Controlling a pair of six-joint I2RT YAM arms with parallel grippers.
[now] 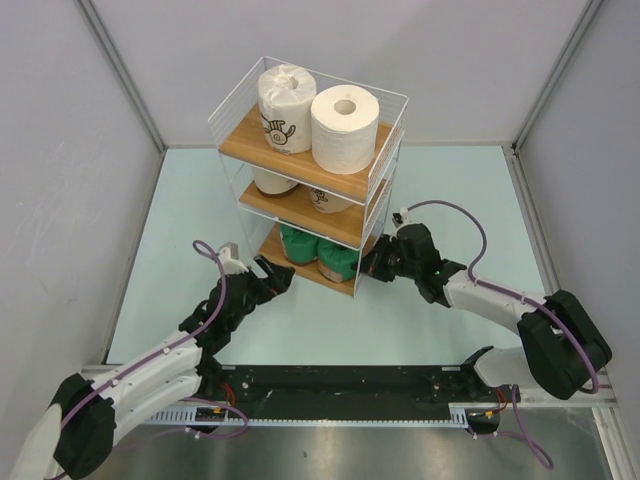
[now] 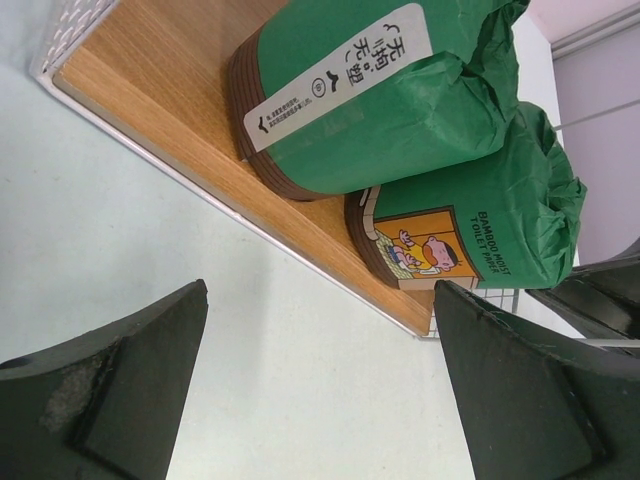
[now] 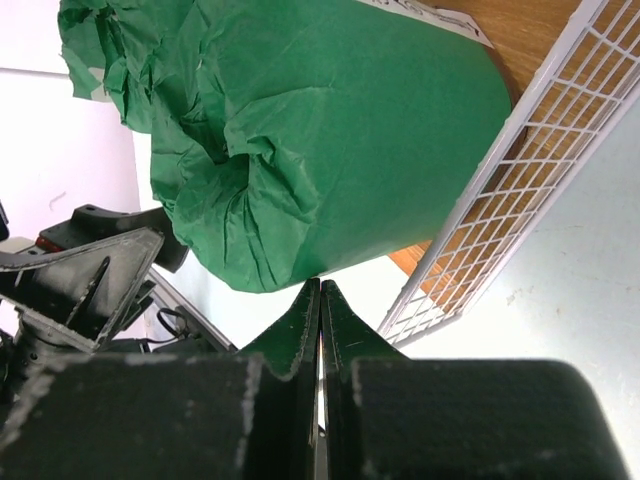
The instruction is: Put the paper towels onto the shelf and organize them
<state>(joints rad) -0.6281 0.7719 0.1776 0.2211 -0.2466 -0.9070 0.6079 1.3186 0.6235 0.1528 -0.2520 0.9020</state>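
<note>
We see all six paper towels [image 1: 343,130] on the shelf [image 1: 240,143], with the green rolls [image 1: 335,262] lowest. Our left gripper [image 1: 275,272] is spread wide near them. Our right gripper [image 1: 372,262], fingers pressed together and empty, sits beside the wire. Pulling away carelessly could snag the wire and topple everything.

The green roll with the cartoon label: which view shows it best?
Left wrist view: the green roll is close, its cartoon label clear. Top external shows it small, label hidden, on the shelf's lowest board. Right wrist shows only crumpled green wrapping.
</note>
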